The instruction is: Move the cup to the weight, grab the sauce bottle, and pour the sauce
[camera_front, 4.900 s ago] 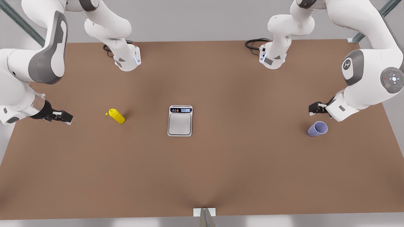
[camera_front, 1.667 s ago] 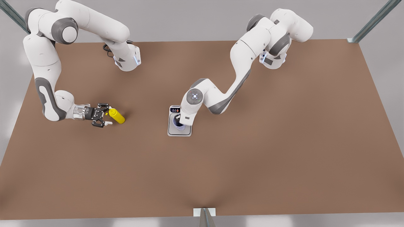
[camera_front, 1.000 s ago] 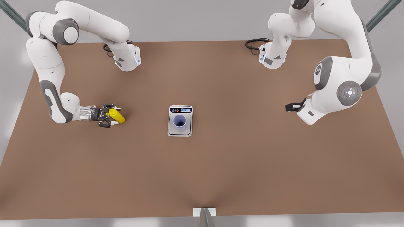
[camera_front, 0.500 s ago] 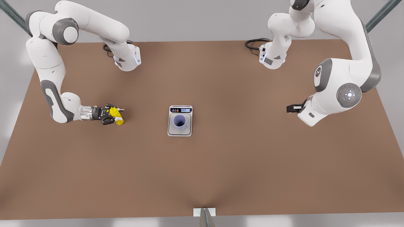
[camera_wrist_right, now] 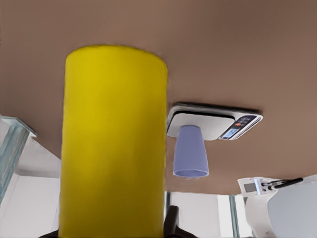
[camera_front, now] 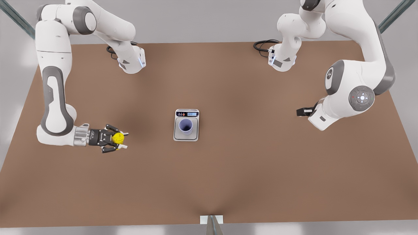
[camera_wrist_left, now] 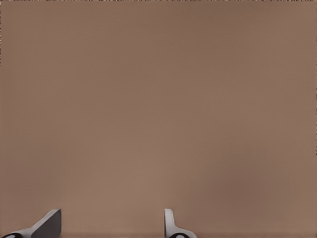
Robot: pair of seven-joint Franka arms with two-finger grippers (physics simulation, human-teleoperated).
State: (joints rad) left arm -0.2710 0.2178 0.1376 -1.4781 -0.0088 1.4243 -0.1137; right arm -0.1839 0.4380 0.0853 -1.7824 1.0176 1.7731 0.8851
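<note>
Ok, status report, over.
Right gripper shut on sauce bottle, held upright, front view's left. Left gripper open, waiting opposite. Cup upright on the weight. Nothing between bottle and cup.

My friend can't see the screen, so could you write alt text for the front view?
At the front view's left, the right gripper holds the yellow sauce bottle above a brown table. At the centre a lavender cup stands on the weight; the left gripper waits at the front view's right.
</note>
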